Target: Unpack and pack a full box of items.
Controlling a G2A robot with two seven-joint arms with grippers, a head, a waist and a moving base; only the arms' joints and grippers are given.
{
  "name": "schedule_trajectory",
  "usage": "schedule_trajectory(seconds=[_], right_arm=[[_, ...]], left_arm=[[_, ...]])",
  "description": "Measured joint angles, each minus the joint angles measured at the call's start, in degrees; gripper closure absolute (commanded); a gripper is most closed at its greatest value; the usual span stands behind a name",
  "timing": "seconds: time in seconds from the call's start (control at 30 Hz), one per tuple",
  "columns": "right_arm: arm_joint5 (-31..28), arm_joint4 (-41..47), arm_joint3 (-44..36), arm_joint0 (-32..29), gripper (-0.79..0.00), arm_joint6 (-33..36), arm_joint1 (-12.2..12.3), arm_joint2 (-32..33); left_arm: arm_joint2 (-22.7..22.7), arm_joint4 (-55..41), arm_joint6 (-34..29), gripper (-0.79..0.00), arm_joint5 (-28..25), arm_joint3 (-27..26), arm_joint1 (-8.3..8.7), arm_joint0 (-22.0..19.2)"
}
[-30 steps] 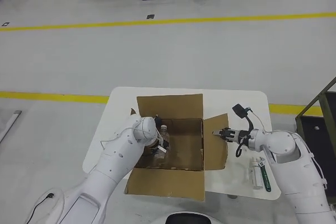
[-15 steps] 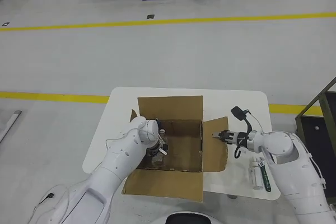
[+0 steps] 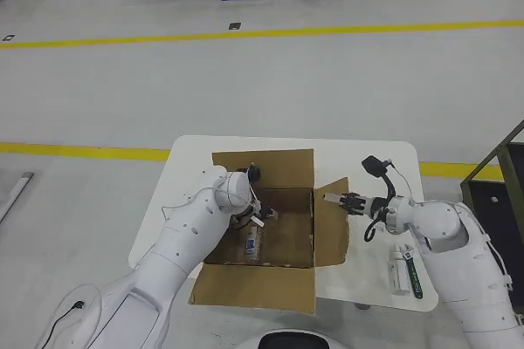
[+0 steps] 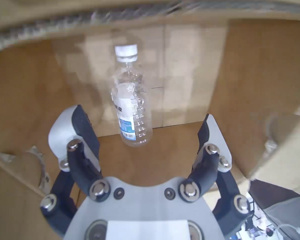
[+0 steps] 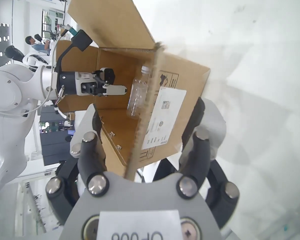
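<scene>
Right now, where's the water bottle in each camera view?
Top view: bottle lying inside the box, by the left arm.
Left wrist view: bottle ahead of the open left pincer, cap pointing away.
Right wrist view: bottle just behind the near box wall.
Shared landmark: the cardboard box.

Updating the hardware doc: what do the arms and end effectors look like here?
Left arm and right arm: glossy white rounded shells. Left end effector and right end effector: black linkages, pale finger shells, silver screws, grey plate with white label. Black bracket and thin cable at each wrist.
</scene>
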Motion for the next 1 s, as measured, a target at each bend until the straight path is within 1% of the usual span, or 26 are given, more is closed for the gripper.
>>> schedule_trajectory(seconds=[0.1, 0.2, 0.23, 0.3, 0.33, 0.37, 0.43, 0.5, 0.53, 0.63, 0.73, 1.0], right_arm=[[-0.4, -4.6, -3.7, -1.8, -0.785, -3.6, 0.7, 2.5], [0.9, -11.1, -7.8, -4.0, -0.785, -6.1, 1.4, 5.2], [1.9, -14.1, -9.4, -4.9, -0.785, -6.3, 1.7, 6.3], [3.4, -19.4, -11.5, -6.1, -0.785, -5.2, 2.3, 7.5], [4.4, -23.6, -12.9, -6.6, -0.708, -3.8, 2.7, 8.0], [5.1, -26.9, -13.9, -7.0, -0.422, -2.6, 2.9, 8.3], [6.3, -34.0, -15.9, -7.7, -0.237, 0.7, 3.4, 8.5], [6.7, -39.7, -17.2, -8.2, -0.037, 3.9, 3.8, 8.4], [6.7, -43.4, -17.7, -8.5, 0.000, 6.3, 4.1, 8.1], [6.4, -49.0, -18.1, -8.9, 0.000, 12.0, 4.4, 7.1], [6.1, -50.2, -16.6, -9.2, 0.000, 15.9, 4.4, 6.3], [6.2, -50.1, -16.4, -9.1, 0.000, 15.9, 4.4, 6.3]], left_arm=[[-3.1, 1.9, -1.8, -0.785, 0.4, -7.7, 1.72, 2.4], [-7.4, 3.6, -4.4, -0.785, 2.2, -17.0, 3.59, 5.8], [-9.2, 4.5, -5.6, -0.785, 2.8, -21.0, 4.29, 7.4], [-11.9, 5.5, -7.3, -0.785, 3.7, -26.7, 5.24, 9.6], [-13.5, 6.3, -8.3, -0.785, 3.9, -30.2, 5.79, 11.0], [-14.6, 6.7, -9.0, -0.785, 4.1, -32.6, 6.14, 11.9], [-16.9, 7.4, -10.2, -0.785, 4.5, -37.2, 6.80, 13.7], [-18.3, 8.0, -10.8, -0.785, 4.6, -40.1, 7.23, 14.6], [-19.2, 8.3, -10.9, -0.785, 4.6, -41.7, 7.46, 14.9], [-20.8, 8.4, -11.0, -0.785, 4.7, -44.6, 7.88, 15.4], [-21.9, 8.4, -10.9, -0.785, 4.9, -46.2, 8.18, 15.5], [-22.3, 8.4, -10.0, -0.785, 5.2, -47.0, 8.35, 15.5]])
